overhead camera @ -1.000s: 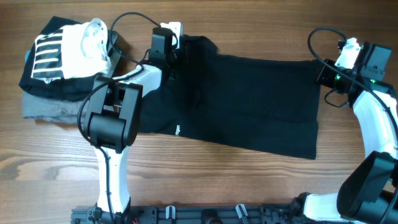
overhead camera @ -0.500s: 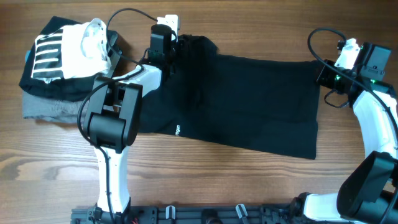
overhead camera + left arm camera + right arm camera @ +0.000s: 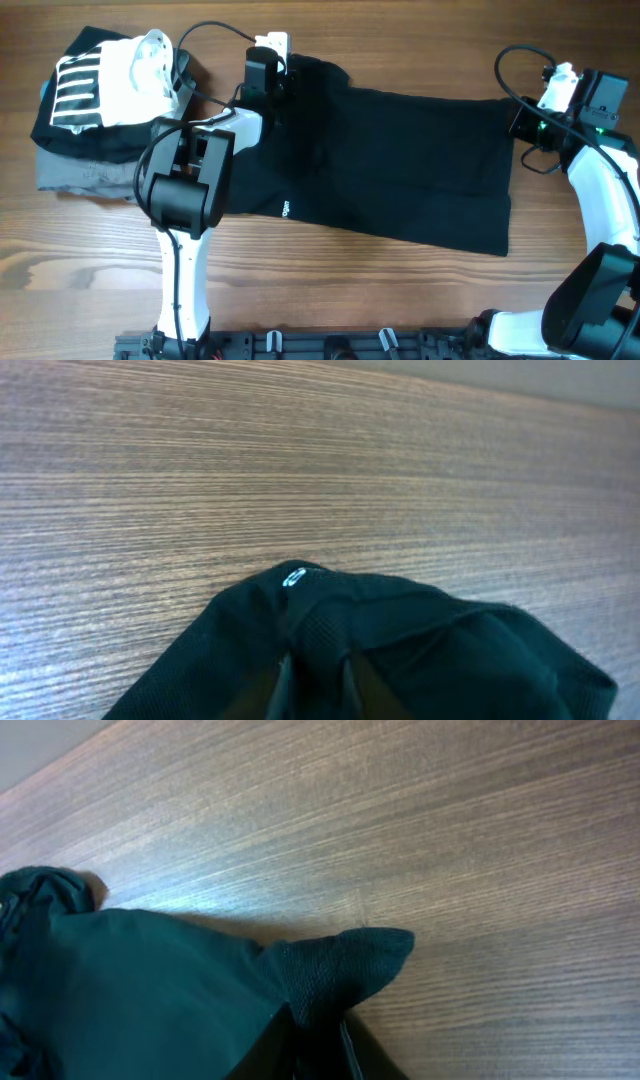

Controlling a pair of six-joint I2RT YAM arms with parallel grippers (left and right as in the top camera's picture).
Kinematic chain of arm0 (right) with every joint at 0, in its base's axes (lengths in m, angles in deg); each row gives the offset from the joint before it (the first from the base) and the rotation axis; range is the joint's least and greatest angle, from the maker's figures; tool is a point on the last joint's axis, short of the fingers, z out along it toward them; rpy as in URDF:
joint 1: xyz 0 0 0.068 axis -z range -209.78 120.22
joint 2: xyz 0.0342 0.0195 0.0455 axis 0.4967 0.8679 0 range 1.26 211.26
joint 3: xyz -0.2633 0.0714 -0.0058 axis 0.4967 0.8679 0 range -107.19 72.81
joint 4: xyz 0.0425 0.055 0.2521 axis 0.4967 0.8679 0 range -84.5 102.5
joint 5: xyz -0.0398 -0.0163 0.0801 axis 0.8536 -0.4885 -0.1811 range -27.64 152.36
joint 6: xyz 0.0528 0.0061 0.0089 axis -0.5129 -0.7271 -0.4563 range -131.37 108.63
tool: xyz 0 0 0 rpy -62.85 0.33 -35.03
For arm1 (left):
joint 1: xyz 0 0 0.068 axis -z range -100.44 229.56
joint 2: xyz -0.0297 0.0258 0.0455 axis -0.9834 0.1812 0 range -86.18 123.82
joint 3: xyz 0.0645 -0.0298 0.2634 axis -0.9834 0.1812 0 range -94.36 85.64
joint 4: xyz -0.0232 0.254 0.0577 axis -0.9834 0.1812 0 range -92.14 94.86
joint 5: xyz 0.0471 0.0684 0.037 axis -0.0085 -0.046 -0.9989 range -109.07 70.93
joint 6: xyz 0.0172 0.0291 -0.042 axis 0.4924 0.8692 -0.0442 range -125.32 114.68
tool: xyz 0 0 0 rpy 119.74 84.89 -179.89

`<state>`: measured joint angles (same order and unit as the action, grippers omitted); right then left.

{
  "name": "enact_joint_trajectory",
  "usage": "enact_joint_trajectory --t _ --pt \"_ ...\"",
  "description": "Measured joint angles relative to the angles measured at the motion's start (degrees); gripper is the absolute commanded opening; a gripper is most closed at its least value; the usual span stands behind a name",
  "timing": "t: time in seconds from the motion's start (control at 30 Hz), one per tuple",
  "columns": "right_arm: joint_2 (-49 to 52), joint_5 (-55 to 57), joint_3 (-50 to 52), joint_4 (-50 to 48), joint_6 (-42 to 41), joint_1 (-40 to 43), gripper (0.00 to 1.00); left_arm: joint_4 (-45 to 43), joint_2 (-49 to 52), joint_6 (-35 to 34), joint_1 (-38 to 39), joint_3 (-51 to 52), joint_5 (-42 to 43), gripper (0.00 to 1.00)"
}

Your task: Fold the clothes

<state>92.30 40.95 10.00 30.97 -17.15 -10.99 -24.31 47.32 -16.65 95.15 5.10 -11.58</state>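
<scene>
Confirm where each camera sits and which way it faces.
Overhead: above the table, looking straight down at black garment, folded pile; both arms show.
Left wrist: on left arm, facing the table; left gripper pinches a garment corner.
Right wrist: on right arm, facing the table; right gripper pinches another corner.
Shared: all three show the black garment.

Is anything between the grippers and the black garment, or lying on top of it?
Nothing visible. The left gripper and right gripper each pinch a corner of the black garment; its surface is bare, and the stacked clothes lie off its left end.
</scene>
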Motion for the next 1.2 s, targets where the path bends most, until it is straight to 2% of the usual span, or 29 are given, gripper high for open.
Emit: enact_joint_trajectory --t 0.1,0.27,0.53,0.7,0.73,0.83,0.9,1.0,1.2 --pt "0.00 -0.02 0.00 0.44 0.00 0.00 0.16 -0.17 -0.04 0.02 -0.02 0.00 1.49 0.04" --pt "0.00 0.24 -0.02 0.00 0.02 0.00 0.16 8.09 -4.98 0.39 -0.31 0.24 2.49 0.04" --pt "0.00 2.60 0.00 0.55 -3.02 0.00 0.16 28.79 -24.72 0.92 -3.02 -0.22 2.80 0.04" --pt "-0.26 3.91 0.00 6.36 -4.11 0.00 0.16 50.90 -32.00 1.22 -3.13 0.02 -3.21 0.04" --pt "-0.50 3.98 0.00 7.63 -4.13 0.00 0.17 53.18 -33.70 1.22 -3.13 0.07 -4.13 0.13" --pt "-1.77 4.09 0.00 8.15 -4.31 0.00 0.19 54.12 -37.77 1.42 -3.13 0.04 -4.63 0.42" --pt "-2.47 4.11 0.00 7.93 -4.46 0.00 0.20 52.92 -38.10 1.81 -3.13 -0.02 -4.59 0.52" --pt "-2.60 4.11 0.00 7.50 -4.48 0.00 0.20 47.50 -33.94 2.86 -3.13 -0.11 -4.50 0.57" --pt "-2.62 4.15 0.00 6.25 -4.48 0.00 0.21 33.11 -15.34 3.82 -3.13 -0.09 -1.99 0.56"
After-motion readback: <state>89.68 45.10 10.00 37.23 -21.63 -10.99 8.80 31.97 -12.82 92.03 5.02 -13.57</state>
